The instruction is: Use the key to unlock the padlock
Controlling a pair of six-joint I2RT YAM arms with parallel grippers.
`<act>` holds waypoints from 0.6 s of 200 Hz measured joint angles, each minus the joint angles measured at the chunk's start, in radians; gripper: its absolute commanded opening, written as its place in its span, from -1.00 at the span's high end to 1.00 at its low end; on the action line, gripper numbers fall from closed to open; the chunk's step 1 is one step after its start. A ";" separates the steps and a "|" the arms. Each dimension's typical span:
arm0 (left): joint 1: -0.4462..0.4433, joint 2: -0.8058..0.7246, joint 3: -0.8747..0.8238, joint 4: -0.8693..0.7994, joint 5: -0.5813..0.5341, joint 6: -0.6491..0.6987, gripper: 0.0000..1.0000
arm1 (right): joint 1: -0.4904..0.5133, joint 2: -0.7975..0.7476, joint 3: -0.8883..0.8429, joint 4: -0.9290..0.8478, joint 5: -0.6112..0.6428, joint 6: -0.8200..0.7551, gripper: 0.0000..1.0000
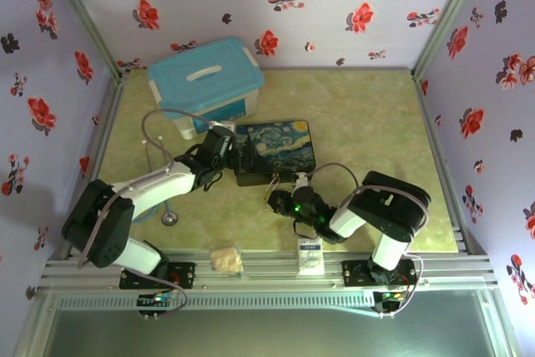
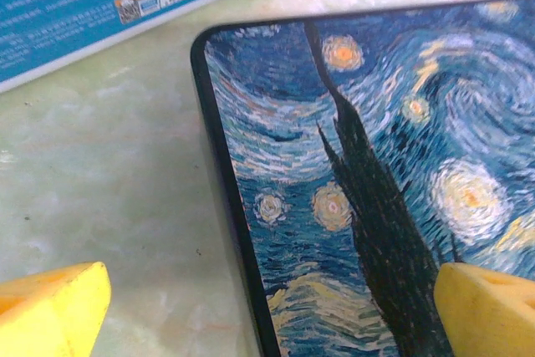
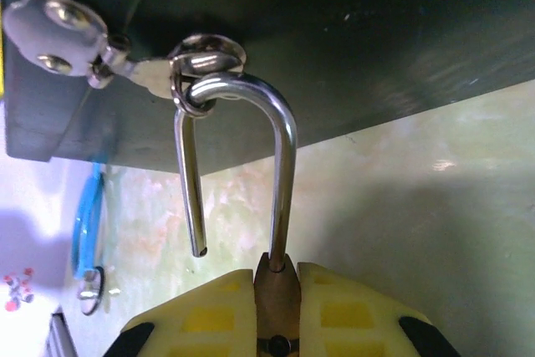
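Toward the near edge of the bench, just right of its middle, the right fingers are pinching the brass body of the padlock, one yellow finger on either side. It looks a small, hard piece of metal: rigid and probably light enough for a single pinch, but smooth, so it would likely swivel or slip if taken by the wire. The squarish body seems the sound place to hold. Its thin silver shackle rises from the body in a polished U, with the shorter leg hanging free. The bend is threaded through the hasp ring on the near wall of the Starry Night box. Farther on, the left fingers are spread wide and hold nothing, straddling the box's left edge near its far corner. Beyond, a blue-lidded tub stands toward the bench's far left corner.
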 measured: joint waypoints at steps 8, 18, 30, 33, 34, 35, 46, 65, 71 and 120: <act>0.000 0.008 0.000 0.000 0.001 0.002 -0.88 | 0.000 0.026 -0.003 0.048 0.002 0.017 0.95; 0.000 0.018 0.000 0.001 0.000 0.002 -0.82 | 0.000 0.063 -0.007 0.116 0.004 0.038 0.96; 0.000 0.030 0.000 0.004 0.002 0.006 -0.74 | 0.002 0.102 -0.018 0.196 0.011 0.061 0.97; 0.000 0.032 0.000 0.008 0.003 0.006 -0.72 | 0.002 0.113 -0.022 0.219 0.015 0.069 0.97; 0.000 0.032 0.000 0.009 0.003 0.007 -0.71 | 0.002 0.115 -0.022 0.222 0.015 0.070 0.97; 0.000 0.033 0.000 0.012 0.003 0.007 -0.71 | 0.002 0.116 -0.023 0.226 0.016 0.071 0.97; -0.001 0.035 0.000 0.019 0.003 0.007 -0.65 | 0.003 0.144 -0.029 0.282 0.026 0.092 0.98; -0.003 0.046 0.000 0.039 0.002 0.007 -0.59 | 0.004 0.167 -0.030 0.327 0.037 0.116 1.00; -0.004 0.049 0.000 0.046 0.001 0.007 -0.57 | 0.004 0.170 -0.032 0.335 0.043 0.122 1.00; -0.016 0.065 -0.006 0.089 -0.015 0.008 -0.48 | 0.010 0.120 -0.061 0.301 0.097 0.114 1.00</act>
